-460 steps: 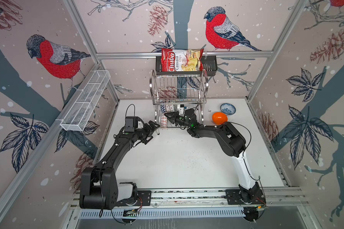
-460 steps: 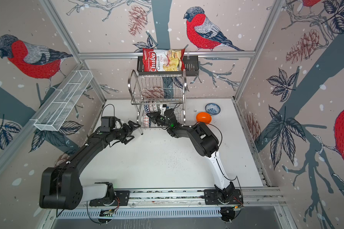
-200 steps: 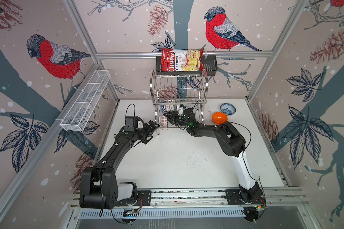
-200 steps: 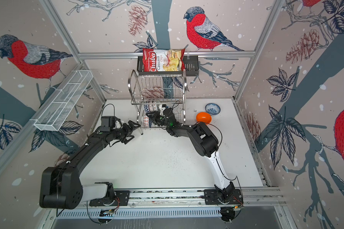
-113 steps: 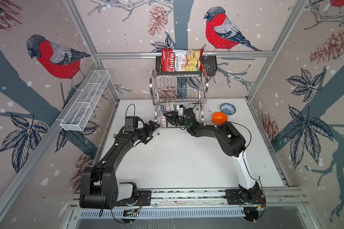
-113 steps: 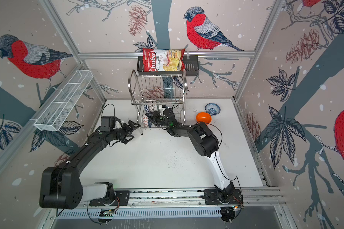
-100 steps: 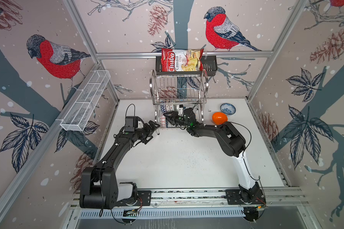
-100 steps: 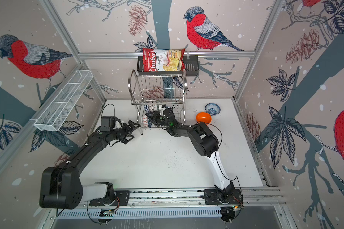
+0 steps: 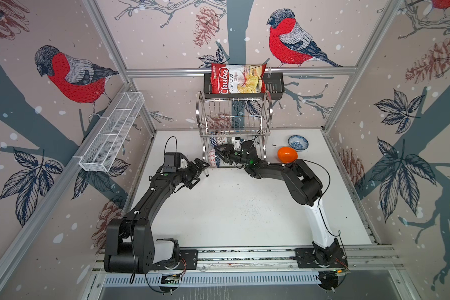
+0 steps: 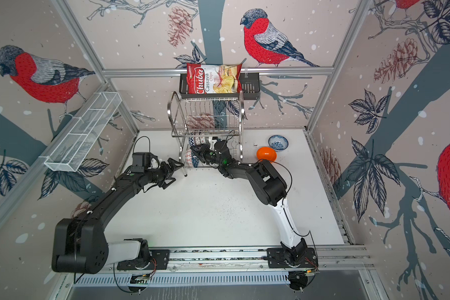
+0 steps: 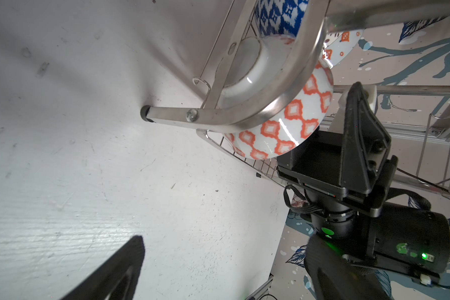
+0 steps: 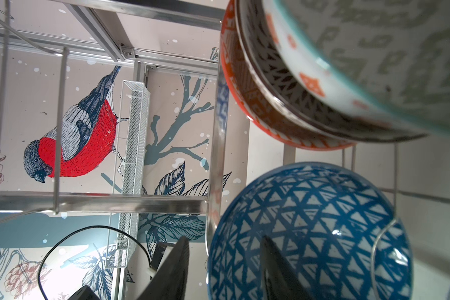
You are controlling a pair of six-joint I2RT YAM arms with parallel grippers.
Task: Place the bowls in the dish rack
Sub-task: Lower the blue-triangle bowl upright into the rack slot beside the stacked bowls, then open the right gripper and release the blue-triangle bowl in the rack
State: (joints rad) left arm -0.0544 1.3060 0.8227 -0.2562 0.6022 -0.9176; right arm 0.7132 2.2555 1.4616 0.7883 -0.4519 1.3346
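Comparing with a second ago, we find neither arm has shifted. The right gripper [image 12: 224, 240] stands released in the lower tier of the dish rack [image 9: 234, 134], its fingers straddling the rim of the dark blue bowl [image 12: 322, 220] with a gap showing; we judge that bowl delivered. The left gripper [image 9: 198, 173] hovers wide open and empty just beside the rack's foot. The orange bowl [image 9: 287, 154] and floral bowl [image 9: 298, 142] wait on the table, to the right of the right gripper.
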